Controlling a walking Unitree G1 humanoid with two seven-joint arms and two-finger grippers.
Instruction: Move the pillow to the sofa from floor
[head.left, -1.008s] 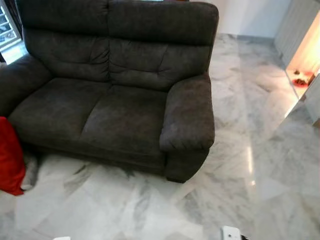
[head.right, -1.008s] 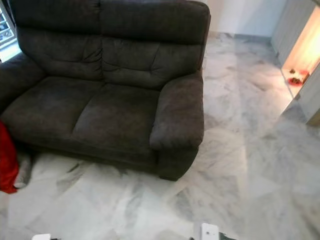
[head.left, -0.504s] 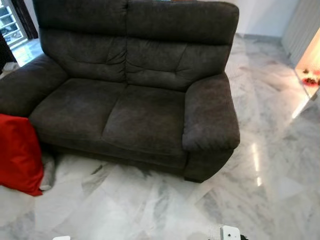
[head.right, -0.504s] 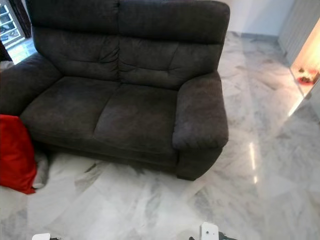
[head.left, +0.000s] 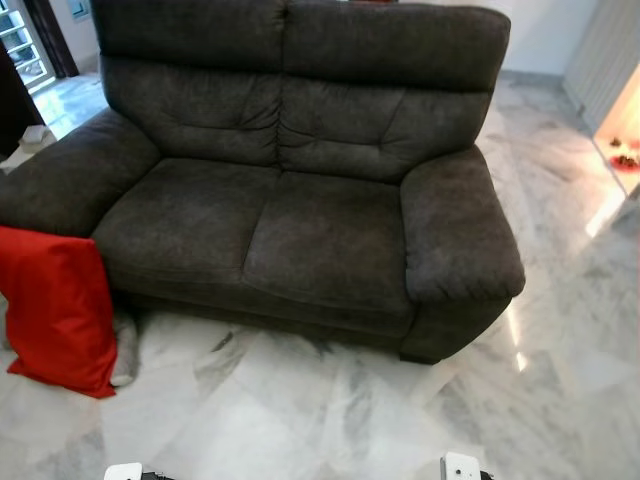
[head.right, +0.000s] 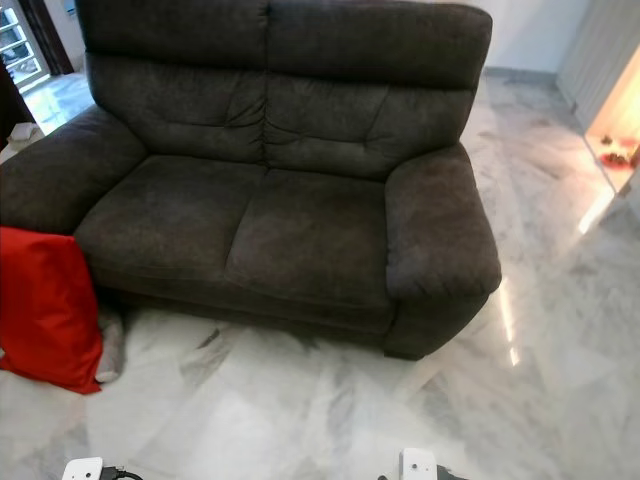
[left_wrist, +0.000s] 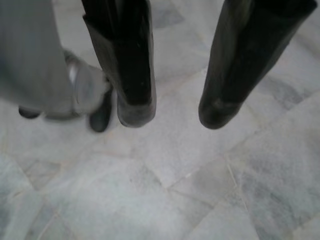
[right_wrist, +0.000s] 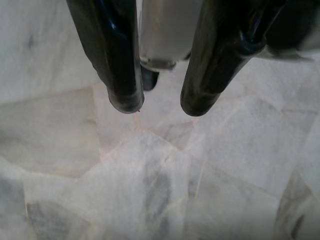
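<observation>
Pillow (head.left: 58, 308), red, stands on white marble floor (head.left: 300, 410), leaning against the dark grey sofa (head.left: 300, 200) at its left armrest; its left edge is cut off. Left gripper (left_wrist: 170, 112) and right gripper (right_wrist: 159, 102) hang over the floor, fingers parted, holding nothing.

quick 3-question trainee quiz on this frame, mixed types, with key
1. True or false: the red pillow lies on the sofa seat.
2. The pillow leans against which sofa armrest, on the robot's left or its right?
3. The left gripper and right gripper are: A) holding the pillow B) open over the marble floor C) resting on the sofa.

Key: 1 false, it stands on the floor. 2 left. 3 B.
</observation>
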